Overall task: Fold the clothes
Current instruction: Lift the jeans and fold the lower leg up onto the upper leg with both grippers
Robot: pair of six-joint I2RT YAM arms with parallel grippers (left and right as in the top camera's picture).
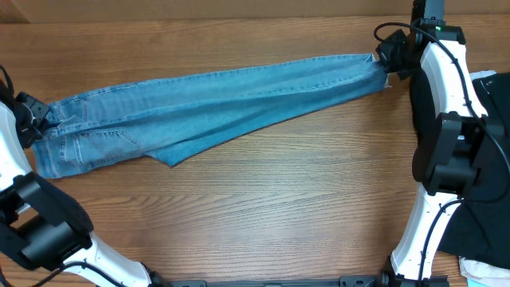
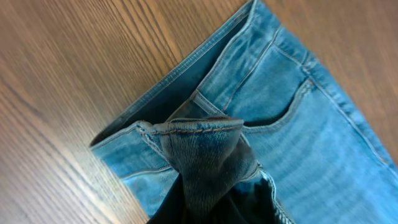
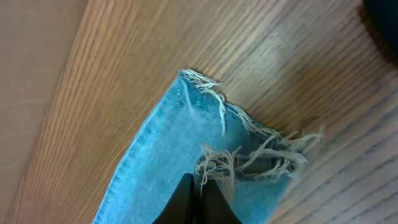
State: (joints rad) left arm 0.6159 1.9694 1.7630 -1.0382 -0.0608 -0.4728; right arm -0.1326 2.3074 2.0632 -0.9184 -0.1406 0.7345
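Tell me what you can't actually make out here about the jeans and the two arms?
- Left wrist view: the left gripper's fingertips, buried under the bunched waistband of the jeans.
- Right wrist view: most of the right gripper, cut off by the bottom edge below the frayed hem.
- Overhead: the dark shape at the right, cut by the frame and partly behind the right arm.
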